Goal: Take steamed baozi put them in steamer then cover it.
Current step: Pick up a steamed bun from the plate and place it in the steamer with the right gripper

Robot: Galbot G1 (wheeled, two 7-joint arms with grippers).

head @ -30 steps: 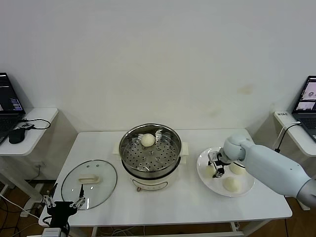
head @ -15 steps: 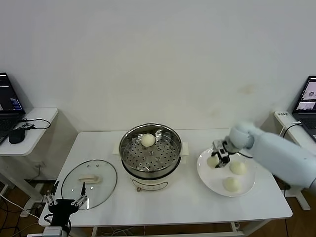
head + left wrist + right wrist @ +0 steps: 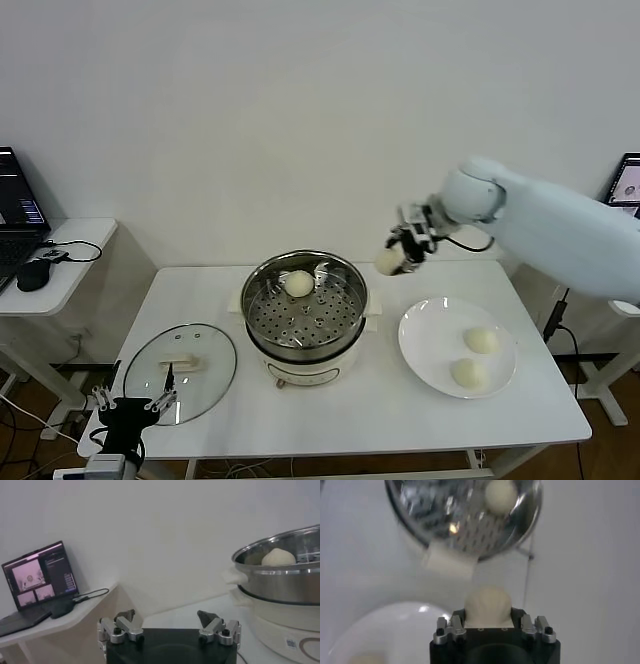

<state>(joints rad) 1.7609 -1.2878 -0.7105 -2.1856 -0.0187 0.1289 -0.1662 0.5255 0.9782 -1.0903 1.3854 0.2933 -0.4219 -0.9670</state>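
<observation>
My right gripper (image 3: pixel 398 254) is shut on a cream-white baozi (image 3: pixel 388 262) and holds it in the air just right of the steamer (image 3: pixel 305 310). The same held baozi (image 3: pixel 487 604) fills the jaws in the right wrist view. The steel steamer has one baozi (image 3: pixel 299 283) on its perforated tray. Two more baozi (image 3: pixel 481 340) (image 3: pixel 466 373) lie on the white plate (image 3: pixel 425 345) at the right. The glass cover (image 3: pixel 181 372) lies flat on the table at the left. My left gripper (image 3: pixel 132 408) hangs open above the table's front left corner.
The white table (image 3: pixel 350 410) ends close in front of the steamer and plate. Side desks with laptops (image 3: pixel 18 205) stand at both sides, and a black mouse (image 3: pixel 35 274) lies on the left one. A plain wall runs behind.
My right gripper has lifted a baozi off the plate and carried it up and left, to beside the steamer's right rim. The left arm has stayed put.
</observation>
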